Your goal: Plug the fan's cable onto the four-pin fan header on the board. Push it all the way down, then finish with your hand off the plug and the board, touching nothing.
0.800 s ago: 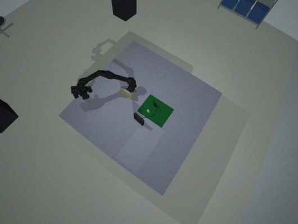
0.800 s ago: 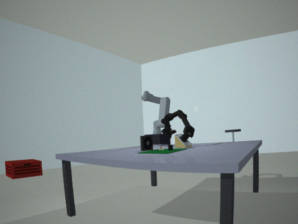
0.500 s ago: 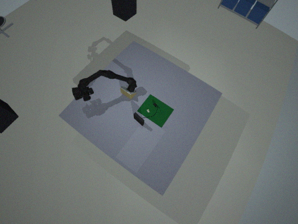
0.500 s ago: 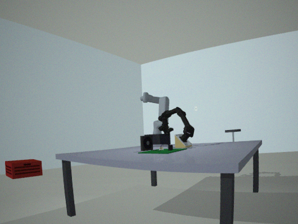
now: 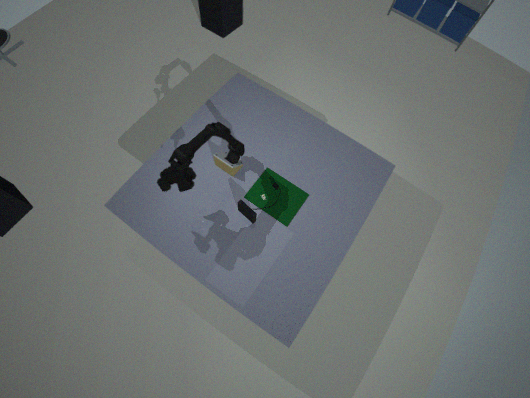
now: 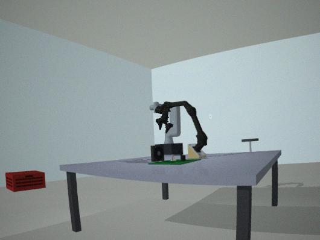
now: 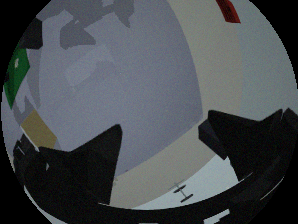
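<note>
The green board [image 5: 298, 196] [image 6: 166, 163] [image 7: 19, 82] lies flat on the table. A small white part [image 5: 263, 197] [image 6: 173, 159] [image 7: 16, 63], perhaps the header, sits on it. The black fan [image 5: 247, 211] [image 6: 157, 153] [image 7: 33, 34] stands beside the board. Its thin dark cable [image 5: 273, 205] curves over the board towards a small black block [image 5: 275, 185] [image 6: 183, 158]. The plug is too small to tell, so I cannot see whether it is seated. My gripper [image 5: 175, 188] [image 6: 163, 131] [image 7: 166, 121] is open and empty, high above the table, away from the board and plug.
The arm's yellowish wedge base [image 5: 227, 166] [image 6: 194, 152] [image 7: 40, 131] stands near the board on the mauve table [image 5: 340, 175] [image 6: 217, 172] [image 7: 150, 90]. A red chest [image 6: 27, 181] [image 7: 229, 11] is on the floor. A pale grey robot arm [image 6: 176, 120] shows behind mine in the exterior view.
</note>
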### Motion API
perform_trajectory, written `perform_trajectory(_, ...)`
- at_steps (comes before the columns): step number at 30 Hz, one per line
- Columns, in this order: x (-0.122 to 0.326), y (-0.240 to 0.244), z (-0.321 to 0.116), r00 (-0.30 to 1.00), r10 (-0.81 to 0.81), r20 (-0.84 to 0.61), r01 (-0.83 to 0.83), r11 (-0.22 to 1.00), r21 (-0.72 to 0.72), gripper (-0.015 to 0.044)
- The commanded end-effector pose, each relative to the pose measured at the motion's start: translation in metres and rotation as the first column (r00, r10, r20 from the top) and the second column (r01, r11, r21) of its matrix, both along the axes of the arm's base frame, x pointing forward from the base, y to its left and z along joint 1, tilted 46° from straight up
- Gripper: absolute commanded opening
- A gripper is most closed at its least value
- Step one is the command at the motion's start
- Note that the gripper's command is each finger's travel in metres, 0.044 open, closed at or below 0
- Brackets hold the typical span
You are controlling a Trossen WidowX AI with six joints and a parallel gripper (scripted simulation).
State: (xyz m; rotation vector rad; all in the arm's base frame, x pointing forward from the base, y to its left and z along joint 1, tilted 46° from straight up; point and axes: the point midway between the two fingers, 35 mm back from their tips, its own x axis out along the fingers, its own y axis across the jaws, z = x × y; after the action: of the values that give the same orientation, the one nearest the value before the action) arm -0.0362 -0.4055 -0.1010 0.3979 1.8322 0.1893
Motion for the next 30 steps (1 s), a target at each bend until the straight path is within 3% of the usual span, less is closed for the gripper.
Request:
perform_trajectory(1, 0.055, 0.009, 0.023, 0.999, -0.014, 0.05, 0.014, 1.0, -0.011, 0.044)
perform_trajectory(8, 0.169, 0.055, 0.072, 0.989, -0.06, 0.137, 0.058, 0.998, 0.014, 0.044)
perform_trajectory(17, 0.28, 0.165, 0.137, 0.971, -0.119, 0.208, 0.09, 0.986, 0.142, 0.044)
perform_trajectory(23, 0.321, 0.257, 0.181, 0.967, -0.16, 0.199, 0.105, 0.959, 0.262, 0.044)
perform_trajectory(30, 0.332, 0.356, 0.226, 0.973, -0.189, 0.132, 0.124, 0.911, 0.393, 0.044)
